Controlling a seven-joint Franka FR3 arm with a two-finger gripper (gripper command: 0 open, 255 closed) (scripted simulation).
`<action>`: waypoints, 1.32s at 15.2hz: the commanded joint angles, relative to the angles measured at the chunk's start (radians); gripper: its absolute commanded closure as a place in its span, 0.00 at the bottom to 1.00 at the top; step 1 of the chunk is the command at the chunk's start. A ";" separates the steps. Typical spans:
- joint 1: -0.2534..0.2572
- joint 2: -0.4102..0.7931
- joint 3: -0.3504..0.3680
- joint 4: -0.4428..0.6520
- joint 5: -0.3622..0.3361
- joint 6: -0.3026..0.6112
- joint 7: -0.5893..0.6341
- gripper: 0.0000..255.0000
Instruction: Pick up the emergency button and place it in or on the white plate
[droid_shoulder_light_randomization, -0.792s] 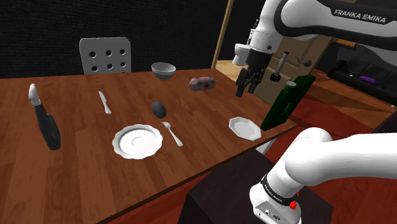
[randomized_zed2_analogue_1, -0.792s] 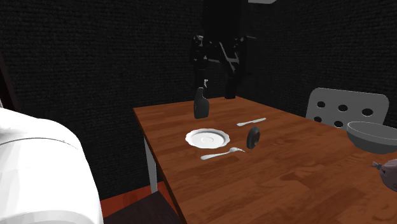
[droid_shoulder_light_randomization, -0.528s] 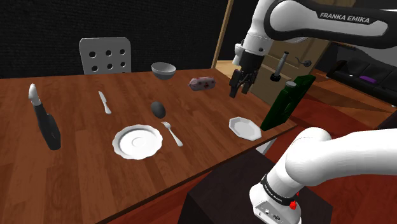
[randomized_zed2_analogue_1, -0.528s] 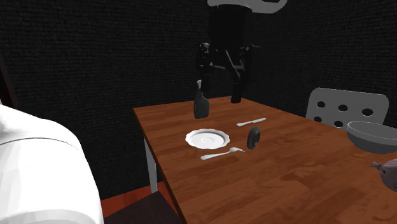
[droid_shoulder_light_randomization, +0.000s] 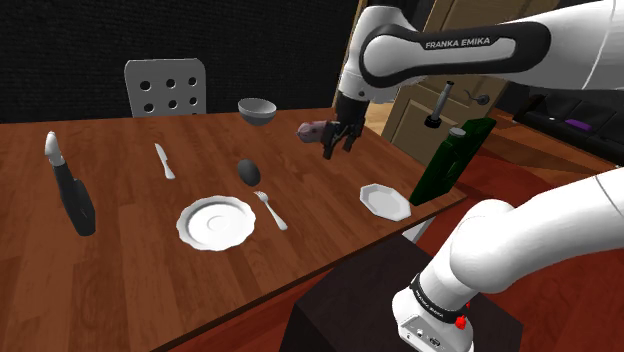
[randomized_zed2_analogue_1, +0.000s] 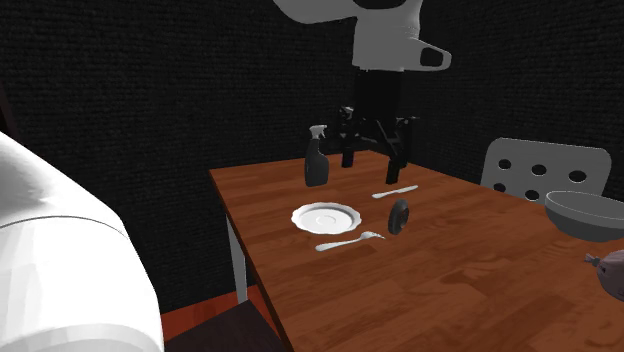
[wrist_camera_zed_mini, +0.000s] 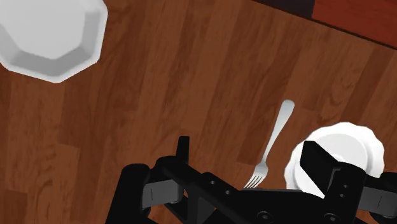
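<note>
The emergency button (droid_shoulder_light_randomization: 248, 172) is a dark grey rounded lump standing on the wooden table, just behind the round white plate (droid_shoulder_light_randomization: 216, 221) with a scalloped rim. Across the table, the button (randomized_zed2_analogue_1: 399, 215) stands to the right of the plate (randomized_zed2_analogue_1: 325, 215). My gripper (droid_shoulder_light_randomization: 337, 140) hangs open above the table, well off to the shoulder view's right of the button and higher, with nothing between its fingers. The open gripper (randomized_zed2_analogue_1: 372, 150) shows behind the plate in the second exterior view. Below the gripper (wrist_camera_zed_mini: 248, 153) lie a fork (wrist_camera_zed_mini: 275, 137) and the round plate (wrist_camera_zed_mini: 350, 146).
A small octagonal white plate (droid_shoulder_light_randomization: 384, 199) and a dark green carton (droid_shoulder_light_randomization: 450, 160) are near the table's right edge. A spray bottle (droid_shoulder_light_randomization: 70, 190), a knife (droid_shoulder_light_randomization: 164, 160), a fork (droid_shoulder_light_randomization: 270, 210), a grey bowl (droid_shoulder_light_randomization: 257, 110), a purplish lump (droid_shoulder_light_randomization: 316, 130) and a chair (droid_shoulder_light_randomization: 166, 88) are around.
The arm has swung toward the shoulder view's left, from over the table's right edge toward its middle, and lowered slightly. The gripper stays open.
</note>
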 joint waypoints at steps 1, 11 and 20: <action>0.007 0.070 0.011 0.021 -0.001 0.061 0.001 0.00; 0.030 0.439 0.058 0.211 -0.041 0.287 0.024 0.00; 0.063 0.774 0.076 0.491 -0.120 0.382 0.063 0.00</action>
